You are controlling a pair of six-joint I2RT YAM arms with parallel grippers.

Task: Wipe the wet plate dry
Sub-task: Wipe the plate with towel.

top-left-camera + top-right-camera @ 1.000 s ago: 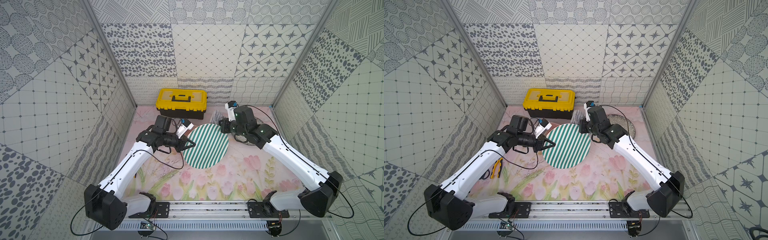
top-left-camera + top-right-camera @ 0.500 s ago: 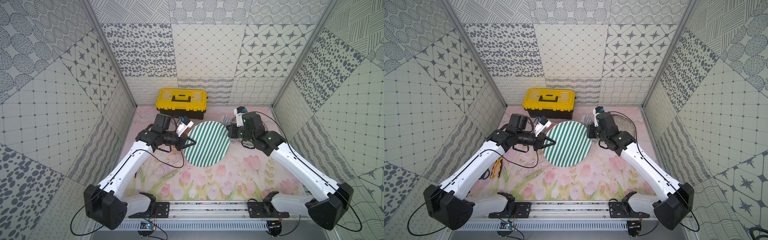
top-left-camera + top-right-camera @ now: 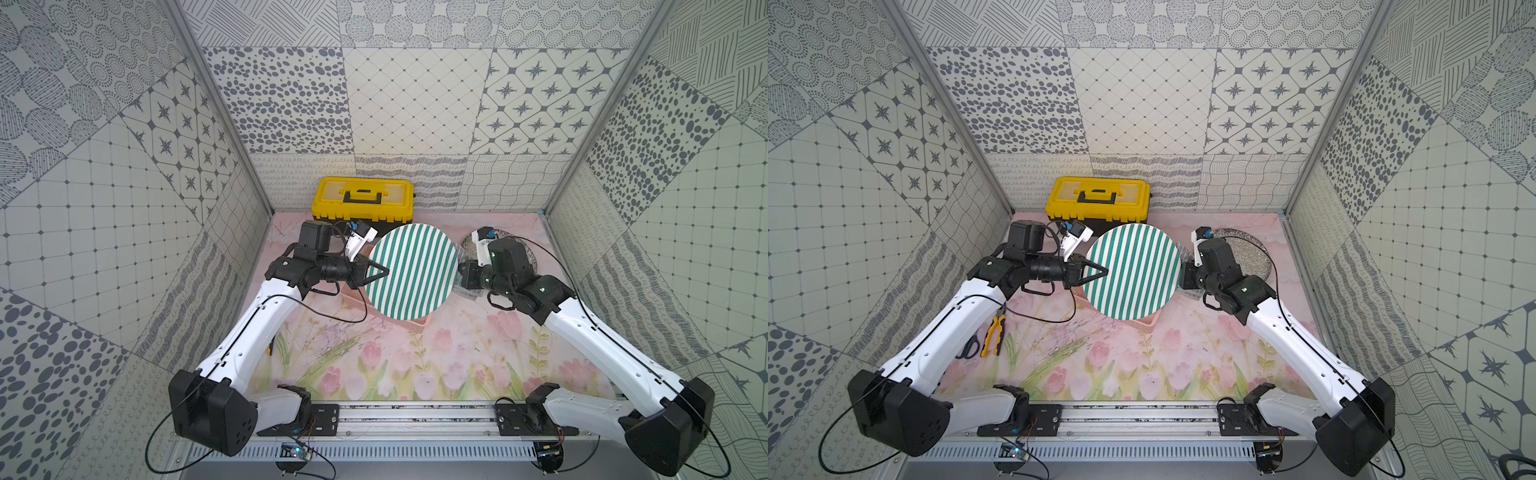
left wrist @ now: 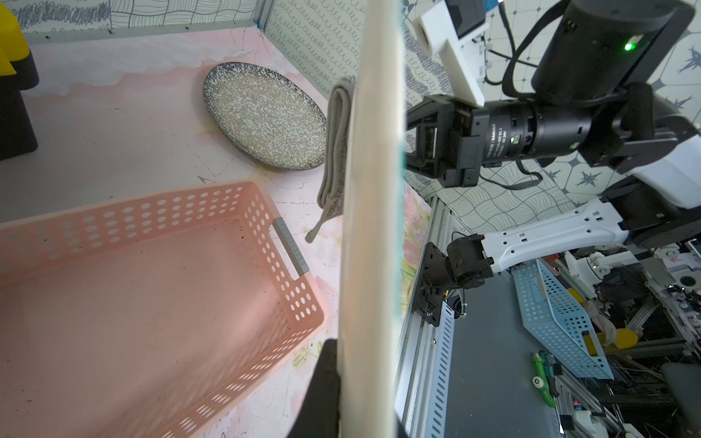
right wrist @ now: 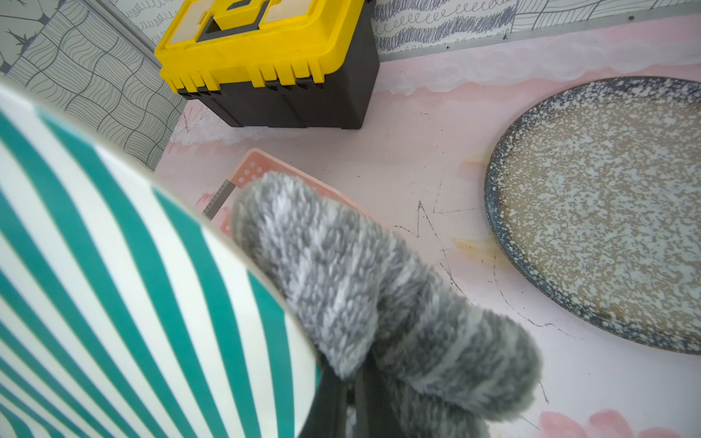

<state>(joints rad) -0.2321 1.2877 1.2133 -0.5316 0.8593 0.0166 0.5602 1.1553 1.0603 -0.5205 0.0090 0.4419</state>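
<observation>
left tool (image 3: 384, 271) clamped tight on striped plate (image 3: 411, 272) rim at its 9 o'clock | right tool (image 5: 352, 402) pinching fluffy grey cloth (image 5: 371, 295), cloth touching plate's 3 o'clock rim | plate held tilted over pink basket (image 4: 151, 212) | motor label (image 4: 493, 138) too small to read | yellow toolbox (image 3: 362, 199) at 12, speckled plate (image 5: 599, 212) at 2, bare floral surface (image 3: 415, 365) at 6

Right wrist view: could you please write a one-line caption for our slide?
Fluffy grey cloth at the rim of the green-striped plate; speckled plate and yellow toolbox rest beyond.
</observation>
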